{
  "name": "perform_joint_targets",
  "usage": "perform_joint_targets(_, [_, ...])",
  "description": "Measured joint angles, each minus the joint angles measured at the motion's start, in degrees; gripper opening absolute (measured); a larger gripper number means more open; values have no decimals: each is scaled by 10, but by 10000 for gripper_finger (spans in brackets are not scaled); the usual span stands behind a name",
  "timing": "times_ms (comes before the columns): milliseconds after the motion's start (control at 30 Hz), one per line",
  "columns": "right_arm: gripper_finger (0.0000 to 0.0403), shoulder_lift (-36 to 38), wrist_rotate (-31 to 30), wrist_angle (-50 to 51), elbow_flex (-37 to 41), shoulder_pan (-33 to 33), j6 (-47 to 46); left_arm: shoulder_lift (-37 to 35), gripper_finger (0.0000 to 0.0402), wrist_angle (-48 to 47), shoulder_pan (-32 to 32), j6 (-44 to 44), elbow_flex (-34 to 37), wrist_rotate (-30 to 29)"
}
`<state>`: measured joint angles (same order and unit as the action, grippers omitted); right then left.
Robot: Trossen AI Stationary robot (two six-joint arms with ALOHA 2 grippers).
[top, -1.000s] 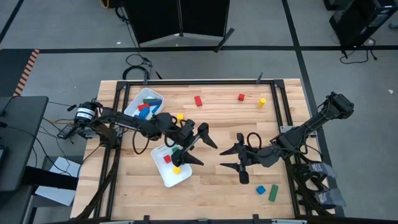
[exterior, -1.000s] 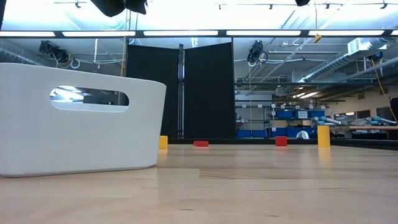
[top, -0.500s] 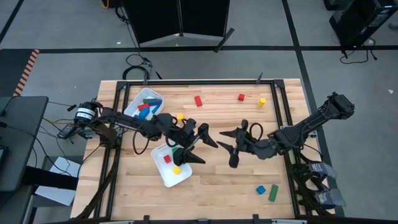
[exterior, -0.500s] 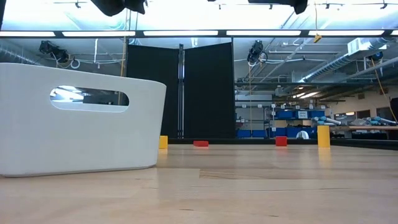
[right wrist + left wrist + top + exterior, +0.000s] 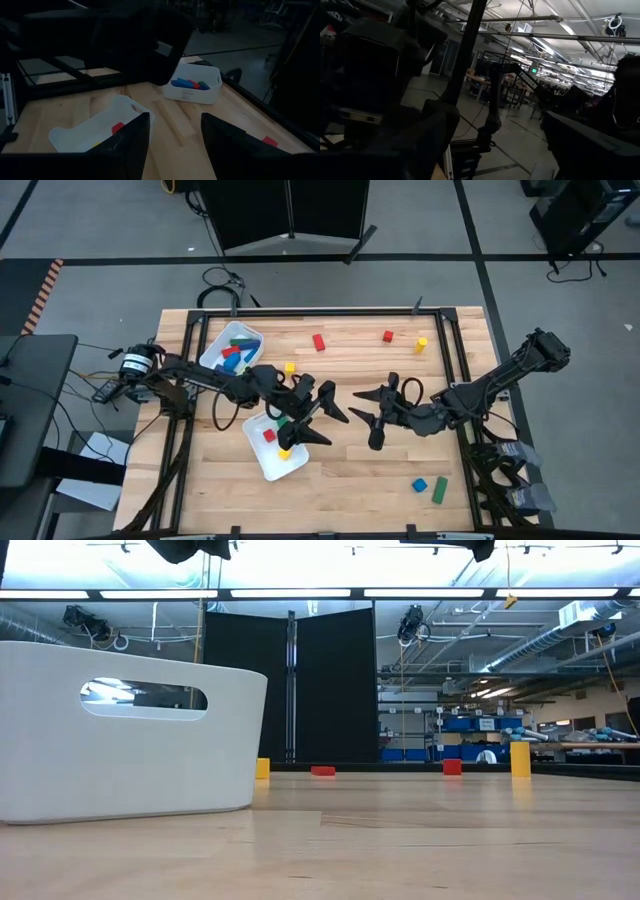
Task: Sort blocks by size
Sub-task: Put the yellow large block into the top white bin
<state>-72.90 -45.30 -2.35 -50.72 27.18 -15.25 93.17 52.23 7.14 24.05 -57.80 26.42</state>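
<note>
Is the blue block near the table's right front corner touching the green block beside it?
Apart. The high view shows a strip of bare wood between the blue block and the green block.

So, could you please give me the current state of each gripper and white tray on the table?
Left gripper: open, empty, over the near tray.
Right gripper: open, empty, mid-table.
Near white plastic tray: holds red, yellow and green blocks.
Far white plastic tray: holds blue, green and red blocks.
</note>
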Motion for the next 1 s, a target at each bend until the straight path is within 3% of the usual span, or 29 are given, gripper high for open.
perform_joint_targets(567, [190, 0, 0, -2, 0, 0, 0, 0, 108, -12, -1, -36, 0, -11])
perform_joint_targets(733, [190, 0, 0, -2, 0, 0, 0, 0, 86, -26, -9, -59, 0, 18])
perform_joint_targets(867, [190, 0, 0, -2, 0, 0, 0, 0, 84, -91, -20, -96, 0, 19])
perform_joint_targets(1000, [190, 0, 0, -3, 0, 0, 0, 0, 84, -195, -23, -141, 0, -28])
